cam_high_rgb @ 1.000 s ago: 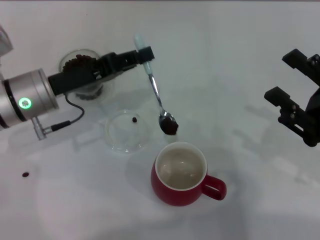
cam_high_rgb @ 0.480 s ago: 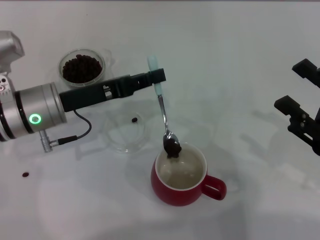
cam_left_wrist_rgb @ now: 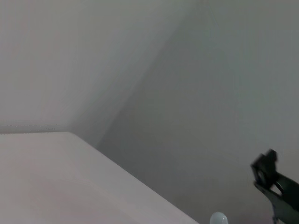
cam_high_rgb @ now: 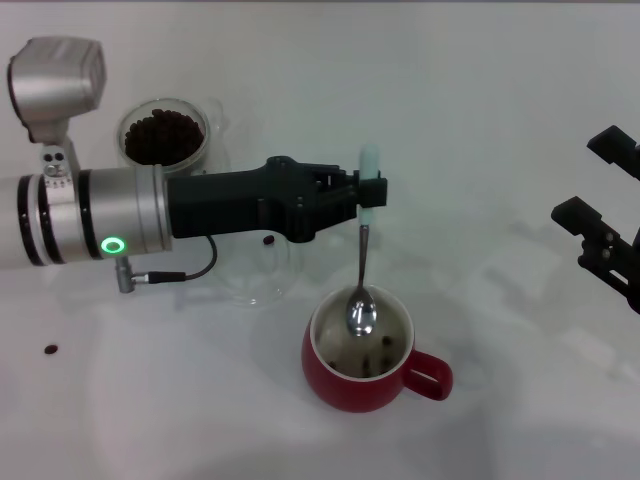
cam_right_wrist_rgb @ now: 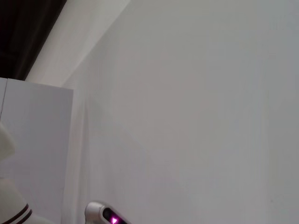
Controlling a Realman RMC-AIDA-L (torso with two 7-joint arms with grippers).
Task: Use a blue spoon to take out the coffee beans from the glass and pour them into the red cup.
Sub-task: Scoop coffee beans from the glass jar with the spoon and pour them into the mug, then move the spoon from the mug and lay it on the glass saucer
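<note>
One scoop's basically dumped: your left gripper (cam_high_rgb: pixel 366 192) pinches the blue spoon (cam_high_rgb: pixel 362 270) upright, bowl over the red cup (cam_high_rgb: pixel 362 348), a few coffee beans (cam_high_rgb: pixel 372 356) inside. Next you'd probably swing back to the glass (cam_high_rgb: pixel 165 135). Right gripper (cam_high_rgb: pixel 603 215) idles open.

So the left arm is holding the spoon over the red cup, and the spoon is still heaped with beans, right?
Not quite. The left gripper does hold the blue spoon over the red cup, but the head view shows the spoon's bowl shiny and bare. A few coffee beans lie at the bottom of the cup.
</note>
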